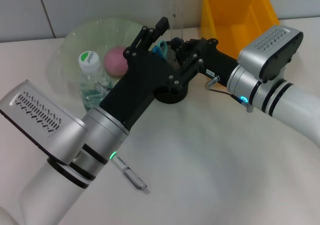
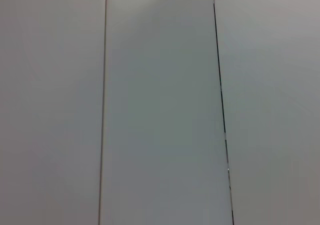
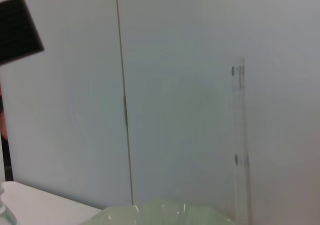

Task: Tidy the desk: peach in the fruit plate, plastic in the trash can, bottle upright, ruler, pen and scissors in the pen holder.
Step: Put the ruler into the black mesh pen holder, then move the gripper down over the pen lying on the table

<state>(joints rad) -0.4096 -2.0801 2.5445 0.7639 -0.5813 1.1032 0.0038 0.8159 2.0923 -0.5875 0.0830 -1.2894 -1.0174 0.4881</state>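
Nearest the robot, a clear plastic pen lies flat on the white tabletop, partly tucked under the left arm's silver forearm. Moving up, the left end effector reaches over the middle of the scene, its black fingers wide open and nothing between them, hovering just over the black mesh pen holder. The right end effector comes in from the other side and meets it right at the holder; whether its fingers are apart or closed, I cannot tell, since the left arm covers them. Something teal, perhaps the scissors' handle, peeks out at the holder's mouth between the two. A transparent plastic ruler stands upright out of the holder, and it shows as a faint vertical strip in the right wrist view. Beside the left arm stands the clear plastic bottle with a white cap, upright. Behind it, the pink peach sits in the pale green glass fruit plate. Farthest back, the yellow plastic trash can sits against the wall.
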